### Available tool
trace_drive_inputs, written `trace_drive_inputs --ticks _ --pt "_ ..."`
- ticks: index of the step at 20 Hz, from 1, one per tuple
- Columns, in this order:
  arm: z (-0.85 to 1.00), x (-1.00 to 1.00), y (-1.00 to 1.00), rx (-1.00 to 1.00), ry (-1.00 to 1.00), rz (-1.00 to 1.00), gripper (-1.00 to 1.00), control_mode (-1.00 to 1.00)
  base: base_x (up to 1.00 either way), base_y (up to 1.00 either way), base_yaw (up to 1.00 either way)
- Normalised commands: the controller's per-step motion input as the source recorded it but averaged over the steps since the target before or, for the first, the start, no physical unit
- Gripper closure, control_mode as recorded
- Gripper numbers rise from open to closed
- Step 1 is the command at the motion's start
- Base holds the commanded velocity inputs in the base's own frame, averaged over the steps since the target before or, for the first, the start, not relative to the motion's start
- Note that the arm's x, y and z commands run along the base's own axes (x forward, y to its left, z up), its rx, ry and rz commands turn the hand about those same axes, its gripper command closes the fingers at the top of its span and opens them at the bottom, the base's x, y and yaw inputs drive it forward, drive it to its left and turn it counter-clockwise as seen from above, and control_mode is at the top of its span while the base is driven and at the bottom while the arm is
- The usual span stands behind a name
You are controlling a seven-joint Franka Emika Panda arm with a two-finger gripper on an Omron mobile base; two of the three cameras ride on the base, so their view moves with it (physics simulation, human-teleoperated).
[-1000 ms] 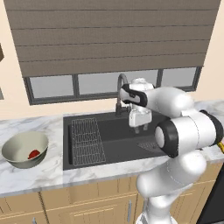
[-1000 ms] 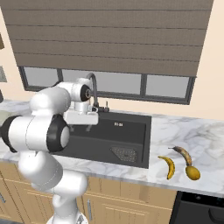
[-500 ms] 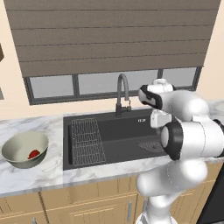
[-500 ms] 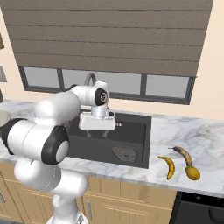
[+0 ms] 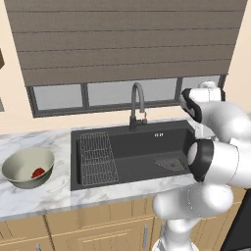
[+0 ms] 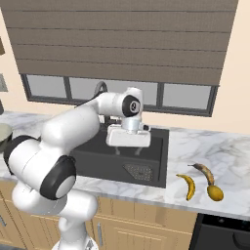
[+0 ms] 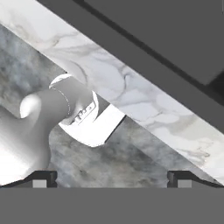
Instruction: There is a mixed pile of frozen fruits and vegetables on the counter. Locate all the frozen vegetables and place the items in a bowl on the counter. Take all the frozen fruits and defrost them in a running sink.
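The counter [image 5: 44, 196], white marble with grey veins, runs across both base views over light wooden cabinet fronts. Set into it is the sink [image 5: 142, 147], a black rectangular basin with a wire grid rack [image 5: 97, 158] at its 9 o'clock end, a drain strainer [image 5: 169, 163] toward 4 o'clock and a dark gooseneck tap [image 5: 137, 104] at 12 o'clock behind it. In the left base view the bowl [image 5: 24, 166] sits on the marble at 9 o'clock from the sink, well apart from it, with a small red piece [image 5: 38, 172] inside it. In the right base view the gripper [image 6: 128, 151] hangs above the basin with its jaws spread wide and nothing between them; the hand view shows the two fingertips [image 7: 43, 178] far apart at the bottom edge. At 3 o'clock from the sink in the right base view, two bananas [image 6: 188, 186] lie on the marble, and just beside them, at 4 o'clock, a small yellow-orange round piece [image 6: 215, 193].
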Motion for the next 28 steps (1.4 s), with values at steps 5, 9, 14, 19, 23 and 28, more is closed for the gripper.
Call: trace_drive_inputs --ticks 5,9,14,19,23,28 --pt "0.19 -0.24 -0.93 0.0 0.01 -0.04 -1.0 -1.0 0.0 0.0 0.0" --pt "0.0 -0.08 -0.96 0.0 0.05 -0.03 -1.0 -1.0 0.0 0.0 0.0" --pt "-0.04 -0.06 -0.91 0.0 0.0 -0.01 -1.0 -1.0 0.0 0.0 0.0" --pt "-0.25 -0.39 -0.71 0.0 0.0 -0.05 -1.0 -1.0 0.0 0.0 0.0" --pt "-0.38 -0.44 -0.55 0.0 -0.01 -0.04 -1.0 -1.0 0.0 0.0 0.0" --pt "-0.37 -0.28 -0.38 0.01 -0.05 -0.01 -1.0 -1.0 0.0 0.0 0.0"
